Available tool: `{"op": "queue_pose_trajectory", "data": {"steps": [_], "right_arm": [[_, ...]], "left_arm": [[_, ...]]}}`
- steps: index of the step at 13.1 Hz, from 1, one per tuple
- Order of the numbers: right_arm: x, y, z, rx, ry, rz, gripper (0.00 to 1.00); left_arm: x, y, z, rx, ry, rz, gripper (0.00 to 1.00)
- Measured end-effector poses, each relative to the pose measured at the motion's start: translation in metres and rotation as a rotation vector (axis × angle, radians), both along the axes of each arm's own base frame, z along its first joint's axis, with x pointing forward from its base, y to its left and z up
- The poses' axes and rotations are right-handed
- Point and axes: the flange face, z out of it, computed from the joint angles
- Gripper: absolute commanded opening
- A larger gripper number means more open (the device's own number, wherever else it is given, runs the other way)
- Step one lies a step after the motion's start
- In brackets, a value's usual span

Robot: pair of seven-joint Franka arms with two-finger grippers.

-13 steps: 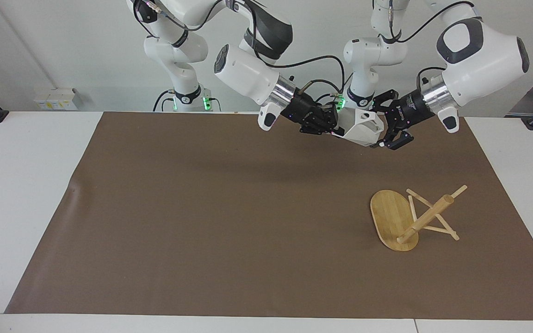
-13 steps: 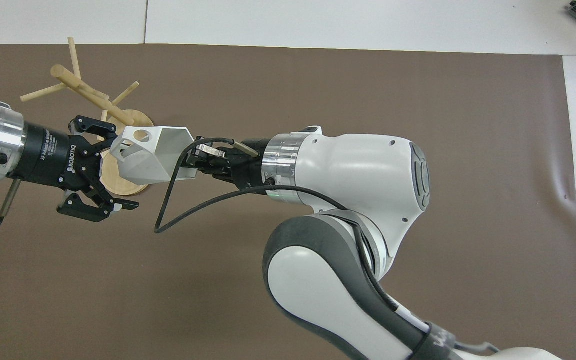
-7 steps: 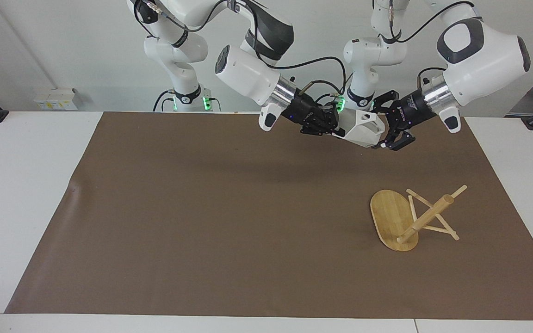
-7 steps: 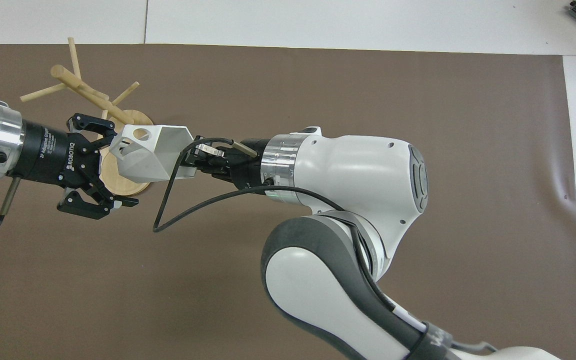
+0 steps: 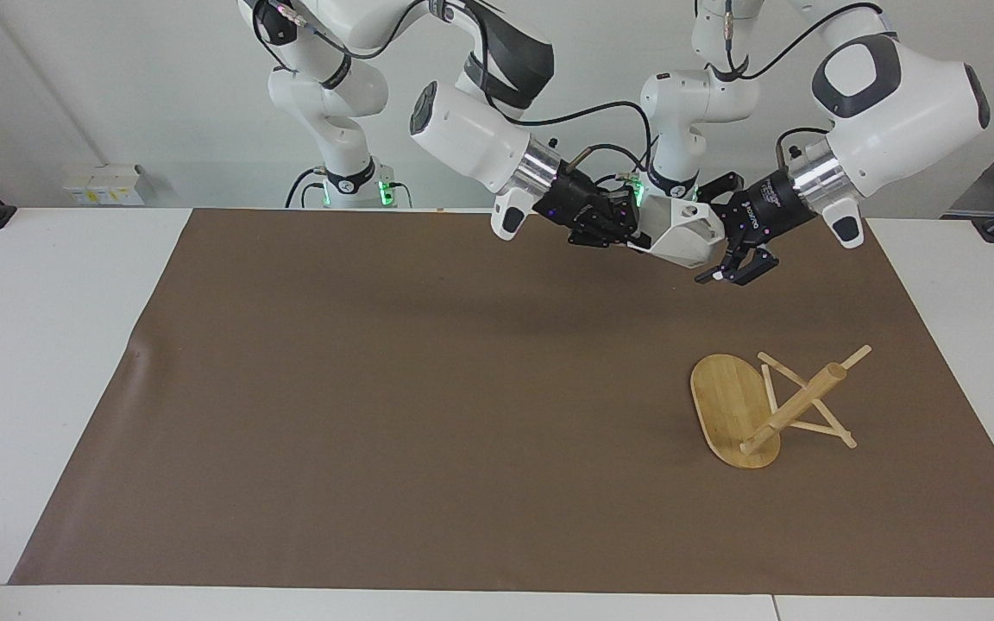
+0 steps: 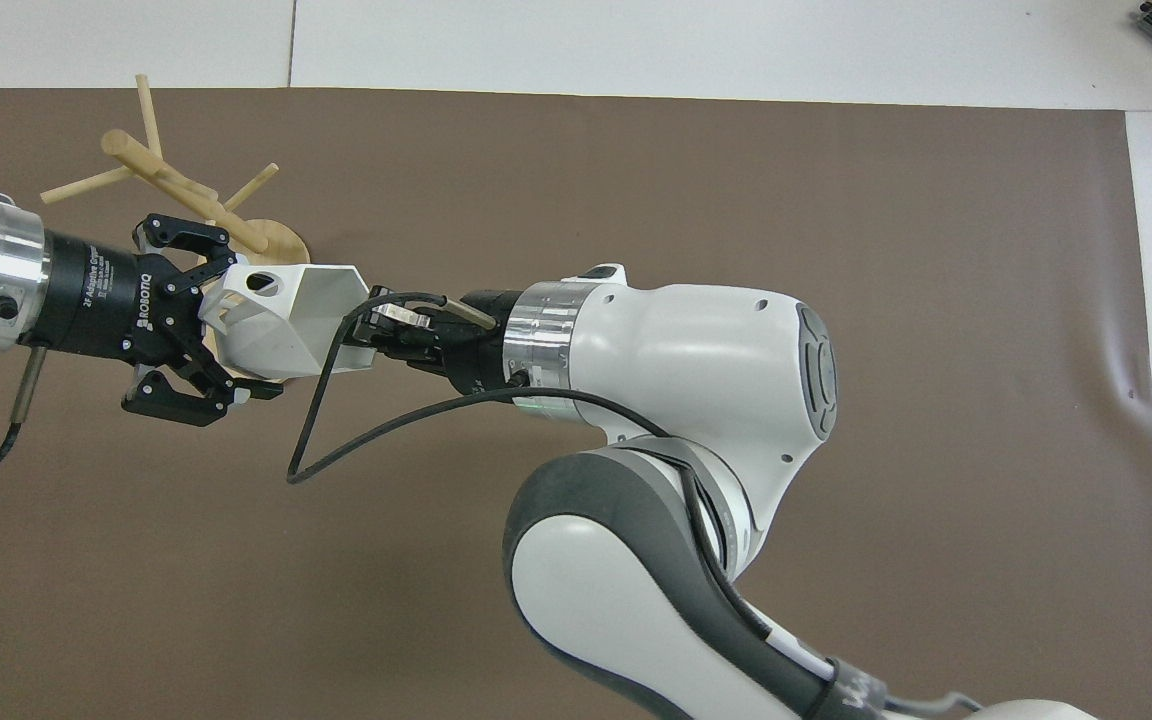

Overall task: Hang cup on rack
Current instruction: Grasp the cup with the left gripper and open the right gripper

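Gripping cup [image 5: 676, 236] – right gripper [image 5: 626, 237] clamped | left gripper [image 5: 726, 246] spread wide – rack [image 5: 773, 405] upright

cup [image 5: 676, 235]: white, faceted, airborne | rack [image 5: 769, 407]: bamboo, standing on mat

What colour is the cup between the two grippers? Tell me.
White all over; the cup shows best in the overhead view.

Brown mat [image 5: 393, 405] is spread flat over most of the white table [image 5: 40, 362] (small crease seen at one edge). White sockets [image 5: 104, 184] are mounted on the wall.
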Motion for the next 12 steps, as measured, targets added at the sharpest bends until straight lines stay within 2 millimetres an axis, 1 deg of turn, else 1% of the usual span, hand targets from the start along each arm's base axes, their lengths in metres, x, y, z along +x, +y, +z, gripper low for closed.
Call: {"op": "queue_pose_trajectory", "data": {"steps": [5, 9, 10, 11, 12], "right_arm": [[0.0002, -0.0002, 0.0, 0.0, 0.0, -0.001, 0.0], [0.0003, 0.0, -0.0014, 0.0, 0.002, 0.0, 0.0], [0.0003, 0.0001, -0.0015, 0.0, 0.003, 0.0, 0.0], [0.0003, 0.0001, -0.0016, 0.0, 0.003, 0.0, 0.0], [0.0003, 0.0001, -0.0017, 0.0, 0.003, 0.0, 0.0]], "left_arm": [[-0.0004, -0.0004, -0.0003, 0.0, 0.003, -0.002, 1.0], [-0.002, 0.0033, 0.0037, -0.001, 0.003, 0.0, 1.0], [-0.0022, 0.0036, 0.0042, -0.001, 0.003, 0.001, 0.88], [-0.0024, 0.0036, 0.0044, -0.001, 0.004, 0.001, 0.71], [-0.0025, 0.0035, 0.0045, -0.001, 0.004, 0.001, 0.5]]}}
